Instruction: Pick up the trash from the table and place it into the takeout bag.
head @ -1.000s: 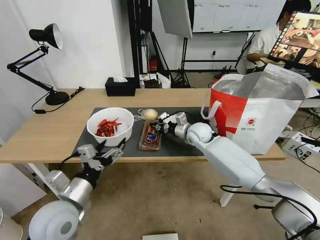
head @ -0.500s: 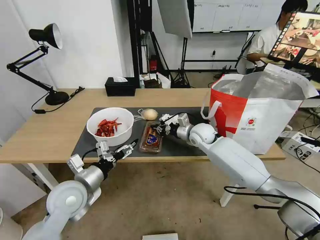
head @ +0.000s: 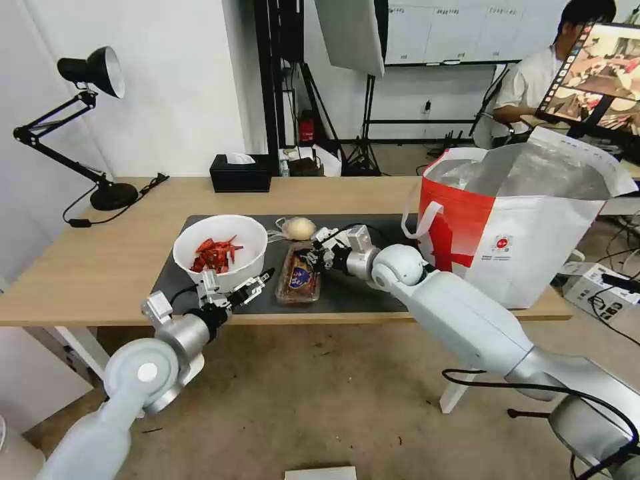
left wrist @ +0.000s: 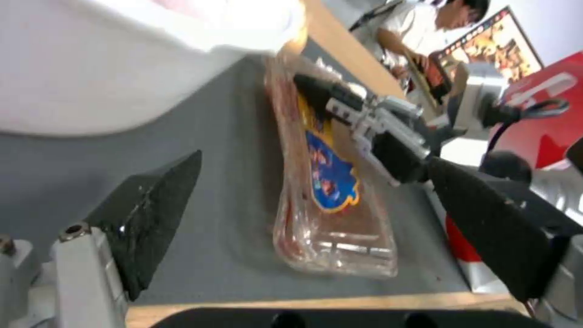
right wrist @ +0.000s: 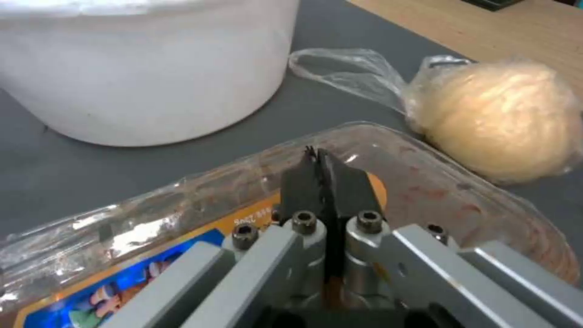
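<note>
black desk lamp (head: pixel 87 70) | black tissue box (head: pixel 241 175) | monitor (head: pixel 593 83) | floor box (head: pixel 593 288)

My left arm reaches forward and down, low in front of me. My left gripper (head: pixel 248 289) has its two black fingers (left wrist: pixel 152 214) spread wide apart. My right arm stretches far forward. My right gripper (head: pixel 313 257) has its fingers (right wrist: pixel 322 182) pressed tight together.

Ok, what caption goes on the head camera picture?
Right claw shut over the clear tray; left claw open by the white bowl.
</note>
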You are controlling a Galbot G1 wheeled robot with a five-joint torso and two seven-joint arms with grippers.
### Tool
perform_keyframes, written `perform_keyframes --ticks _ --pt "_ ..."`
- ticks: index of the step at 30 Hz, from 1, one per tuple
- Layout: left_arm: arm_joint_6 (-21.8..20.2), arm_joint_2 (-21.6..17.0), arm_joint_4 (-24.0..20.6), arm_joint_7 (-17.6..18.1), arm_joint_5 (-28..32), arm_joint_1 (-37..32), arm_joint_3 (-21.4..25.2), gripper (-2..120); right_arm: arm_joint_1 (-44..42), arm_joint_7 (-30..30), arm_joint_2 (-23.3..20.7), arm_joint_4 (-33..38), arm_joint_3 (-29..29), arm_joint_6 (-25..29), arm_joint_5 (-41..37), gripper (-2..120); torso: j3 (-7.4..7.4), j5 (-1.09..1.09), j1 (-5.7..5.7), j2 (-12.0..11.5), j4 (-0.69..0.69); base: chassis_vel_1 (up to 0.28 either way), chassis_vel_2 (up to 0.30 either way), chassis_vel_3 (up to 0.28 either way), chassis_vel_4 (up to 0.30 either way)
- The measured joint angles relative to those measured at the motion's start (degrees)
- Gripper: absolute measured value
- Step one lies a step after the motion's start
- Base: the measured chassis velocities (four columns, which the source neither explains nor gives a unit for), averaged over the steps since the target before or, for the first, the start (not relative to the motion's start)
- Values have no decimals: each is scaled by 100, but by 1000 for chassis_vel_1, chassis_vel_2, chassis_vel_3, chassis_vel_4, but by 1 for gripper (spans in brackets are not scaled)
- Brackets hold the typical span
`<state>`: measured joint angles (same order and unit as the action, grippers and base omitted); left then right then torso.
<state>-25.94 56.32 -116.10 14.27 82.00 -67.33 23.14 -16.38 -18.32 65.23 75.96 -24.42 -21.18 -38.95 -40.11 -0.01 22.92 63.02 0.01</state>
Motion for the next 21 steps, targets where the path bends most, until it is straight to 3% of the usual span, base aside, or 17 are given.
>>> perform_keyframes --ticks 21 --pt "-11 91 346 58 72 471 -434 100 -12 -4 -144 68 32 9 -28 0 0 1 0 0 0 0 0 0 0"
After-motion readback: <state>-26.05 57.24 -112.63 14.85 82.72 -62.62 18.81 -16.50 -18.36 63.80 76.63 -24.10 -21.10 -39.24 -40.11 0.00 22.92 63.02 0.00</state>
